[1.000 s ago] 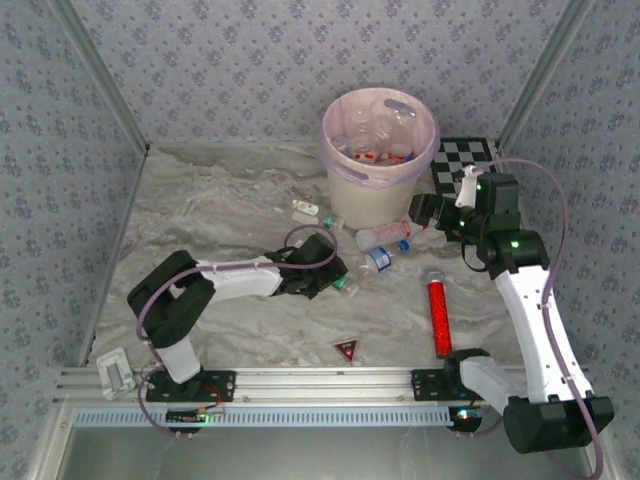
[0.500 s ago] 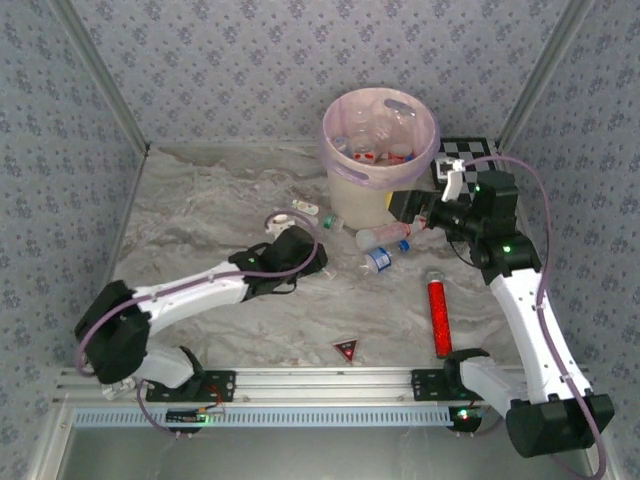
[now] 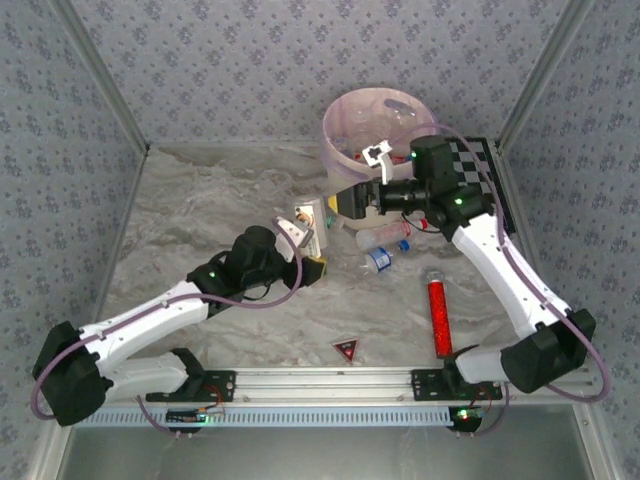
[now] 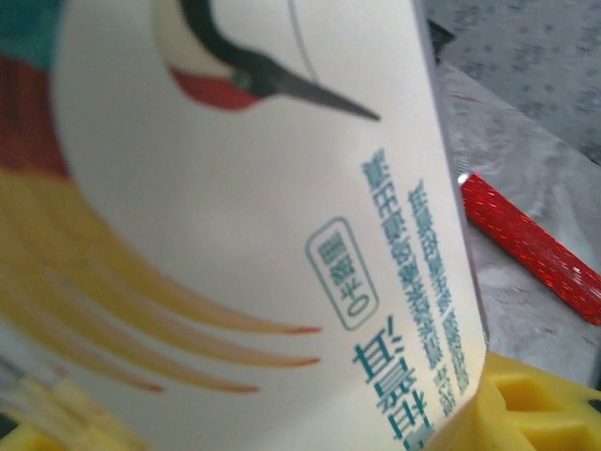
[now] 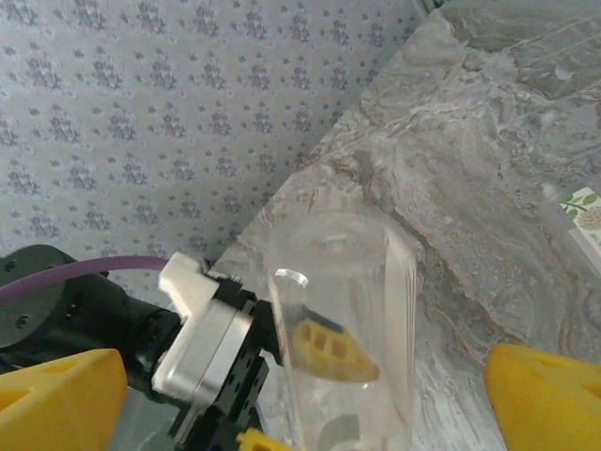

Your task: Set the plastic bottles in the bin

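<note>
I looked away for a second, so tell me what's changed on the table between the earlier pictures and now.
The left gripper closed on the white-label bottle and lifted it. The right gripper moved left across the front of the bin, jaws wide open. The two loose bottles, red tube and red triangle stayed put.

left tool clamped on a cream-labelled bottle, just left of the bin. right tool has its jaws wide, facing that bottle, in front of the bin wall. two more bottles lie on the worktop just below it. red tube and red triangle sit nearer the arm bases.
</note>
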Controlling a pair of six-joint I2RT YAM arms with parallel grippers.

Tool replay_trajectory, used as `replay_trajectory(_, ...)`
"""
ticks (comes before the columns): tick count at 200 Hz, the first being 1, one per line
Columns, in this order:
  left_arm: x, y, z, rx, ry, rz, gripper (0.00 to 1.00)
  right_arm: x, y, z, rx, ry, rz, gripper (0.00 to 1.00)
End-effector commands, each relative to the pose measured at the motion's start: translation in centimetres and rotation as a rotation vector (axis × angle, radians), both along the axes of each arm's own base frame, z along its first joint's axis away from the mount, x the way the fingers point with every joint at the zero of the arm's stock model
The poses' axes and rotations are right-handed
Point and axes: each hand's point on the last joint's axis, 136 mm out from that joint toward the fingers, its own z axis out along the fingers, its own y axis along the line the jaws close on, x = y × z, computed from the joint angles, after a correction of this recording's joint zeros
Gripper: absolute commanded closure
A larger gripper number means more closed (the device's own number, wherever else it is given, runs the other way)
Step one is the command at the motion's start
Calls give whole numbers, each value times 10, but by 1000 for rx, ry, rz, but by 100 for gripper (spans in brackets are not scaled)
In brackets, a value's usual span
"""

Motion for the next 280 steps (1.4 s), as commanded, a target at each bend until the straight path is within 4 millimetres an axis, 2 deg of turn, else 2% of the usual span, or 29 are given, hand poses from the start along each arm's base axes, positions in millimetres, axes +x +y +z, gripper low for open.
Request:
replay_trajectory(1, -15, -14, 39, -85, -116, -158, 45, 3, 4, -8, -52, -10, 19, 0)
replay_trajectory(16, -17, -15, 43, -94, -130, -176, 45, -2, 10, -10, -39, 8, 67, 0)
replay_trajectory(47, -20, -18, 51, -97, -137, -215, 46, -24, 22, -8, -8, -6, 192, 0)
replay_trajectory(78, -21, -24, 59, -104, -152, -251, 46, -18, 26, -17, -34, 22, 208, 0)
replay_trajectory(102, -15, -26, 58, -87, -144, -239, 46, -18, 26, -20, -48, 36, 215, 15)
replay_trajectory(122, -16, -26, 60, -90, -146, -240, 45, -13, 20, -13, -40, 9, 192, 26)
replay_trajectory(135, -13, -25, 59, -81, -149, -228, 37, -10, 15, -6, -35, -7, 179, 30)
replay_trajectory(148, -10, -21, 59, -72, -150, -199, 20, -6, 10, 5, -41, -40, 161, 31)
replay_trajectory(164, -6, -16, 59, -70, -152, -158, 1, 4, -4, 29, -58, -112, 96, 32)
replay_trajectory(178, -2, -8, 58, -73, -143, -98, 1, 20, -24, 59, -55, -186, -14, 35)
replay_trajectory(196, 4, 3, 54, -81, -123, -15, 1, 46, -56, 101, -24, -271, -194, 47)
replay_trajectory(209, 10, 12, 49, -88, -105, 61, 1, 65, -80, 132, 20, -348, -338, 51)
replay_trajectory(219, 16, 19, 45, -88, -85, 126, 1, 76, -100, 149, 42, -389, -447, 58)
replay_trajectory(228, 19, 25, 42, -88, -65, 174, 1, 83, -114, 163, 60, -433, -526, 59)
replay_trajectory(245, 25, 38, 35, -73, -17, 265, 1, 96, -137, 177, 36, -515, -669, 61)
replay_trajectory(280, 28, 51, 28, -66, 24, 350, 1, 133, -181, 172, -98, -640, -933, 67)
